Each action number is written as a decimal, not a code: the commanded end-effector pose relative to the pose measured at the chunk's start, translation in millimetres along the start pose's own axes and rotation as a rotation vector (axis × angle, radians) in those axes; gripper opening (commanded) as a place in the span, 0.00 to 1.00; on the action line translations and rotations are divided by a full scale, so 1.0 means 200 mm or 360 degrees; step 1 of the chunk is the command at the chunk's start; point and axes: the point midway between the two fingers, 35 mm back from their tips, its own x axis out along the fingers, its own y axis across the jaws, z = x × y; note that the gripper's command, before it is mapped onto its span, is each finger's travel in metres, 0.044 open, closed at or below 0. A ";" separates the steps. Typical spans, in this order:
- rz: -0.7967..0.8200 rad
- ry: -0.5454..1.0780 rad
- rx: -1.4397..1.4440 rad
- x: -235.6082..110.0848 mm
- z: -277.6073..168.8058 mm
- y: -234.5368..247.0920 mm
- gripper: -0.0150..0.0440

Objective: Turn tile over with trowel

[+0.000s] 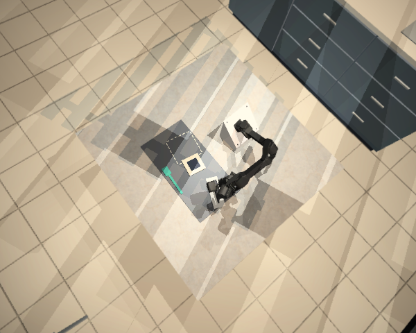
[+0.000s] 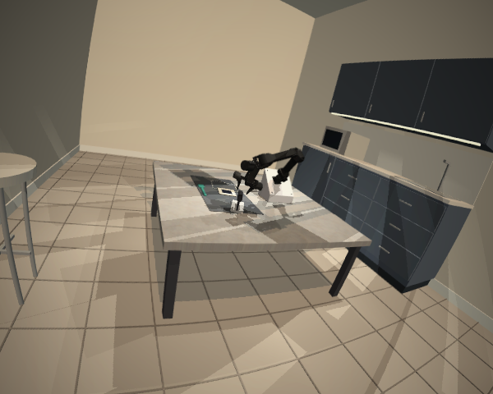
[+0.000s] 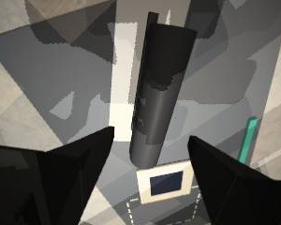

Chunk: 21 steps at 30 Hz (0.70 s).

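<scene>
The trowel [image 1: 215, 202] [image 3: 159, 94] has a dark round handle and rests at the near right corner of the grey mat [image 1: 154, 143] [image 2: 202, 180]. My gripper [image 1: 213, 186] [image 3: 151, 136] is open just above it. The handle lies between the spread fingers, which do not grip it. The cream tile [image 1: 193, 164] [image 2: 226, 191] [image 3: 166, 184] lies flat on the mat with its dark blue marked side up. It sits just outside the dashed outline [image 1: 177, 137] [image 3: 128, 211], beside its near edge.
A teal tool [image 1: 172, 180] [image 2: 202, 190] [image 3: 247, 141] lies on the mat's left side, apart from the tile. The arm's white base block [image 1: 231, 137] [image 2: 276, 190] stands to the right of the mat on the table [image 1: 208, 258] [image 2: 260, 237]. Dark cabinets stand beyond the table.
</scene>
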 end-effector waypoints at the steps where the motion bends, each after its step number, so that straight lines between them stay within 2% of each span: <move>1: -0.0201 0.0047 0.0006 0.04 -0.01 0.03 0.76; 8: -0.0535 0.0029 0.0035 0.06 -0.01 0.08 0.76; 17: -0.0947 -0.0137 0.0144 0.05 -0.02 0.17 0.76; 21: -0.1007 -0.0176 0.0172 0.04 -0.02 0.19 0.76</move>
